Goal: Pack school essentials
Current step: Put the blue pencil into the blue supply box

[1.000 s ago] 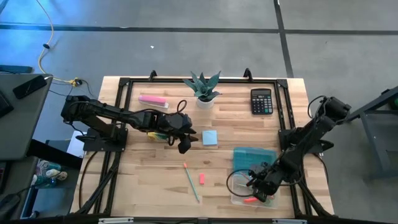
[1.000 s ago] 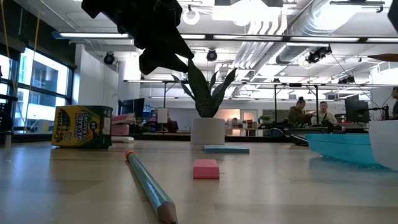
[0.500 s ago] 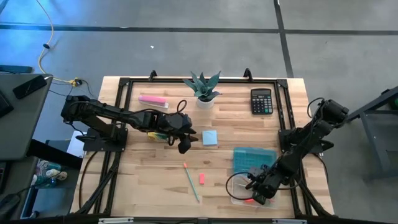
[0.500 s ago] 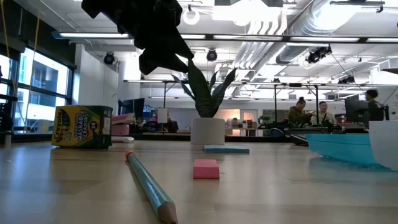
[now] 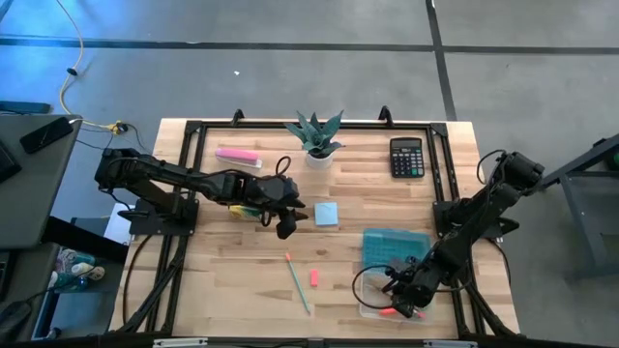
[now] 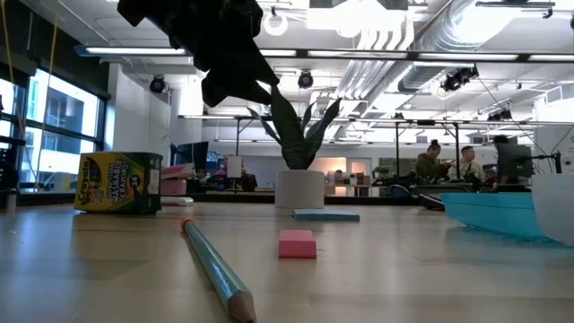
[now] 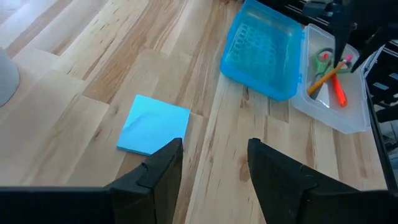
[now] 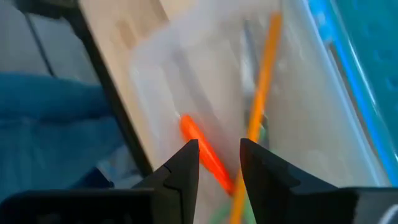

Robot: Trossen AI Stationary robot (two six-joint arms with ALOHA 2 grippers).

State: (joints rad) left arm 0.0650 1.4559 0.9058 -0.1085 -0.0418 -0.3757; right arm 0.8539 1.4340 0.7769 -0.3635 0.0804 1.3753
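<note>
My left gripper (image 5: 285,224) hangs open above the table, just left of the light blue notepad (image 5: 326,214), which lies flat and also shows in the left wrist view (image 7: 154,124). My right gripper (image 5: 400,301) is low over the clear box (image 5: 379,307) near the table's near right corner. Its fingers stand slightly apart (image 8: 219,163) above an orange-red pen (image 8: 204,151) and an orange pencil (image 8: 262,81) lying in the box. Green-handled scissors (image 7: 321,60) lie there too. A greenish pencil (image 5: 297,282) and a small red piece (image 5: 313,278) lie on the table.
The box's blue lid (image 5: 395,246) lies open just beyond the box. A crayon box (image 6: 119,182) sits under my left arm. A potted plant (image 5: 315,140), a pink bar (image 5: 238,155) and a black calculator (image 5: 407,158) stand along the far edge. People sit in the room behind.
</note>
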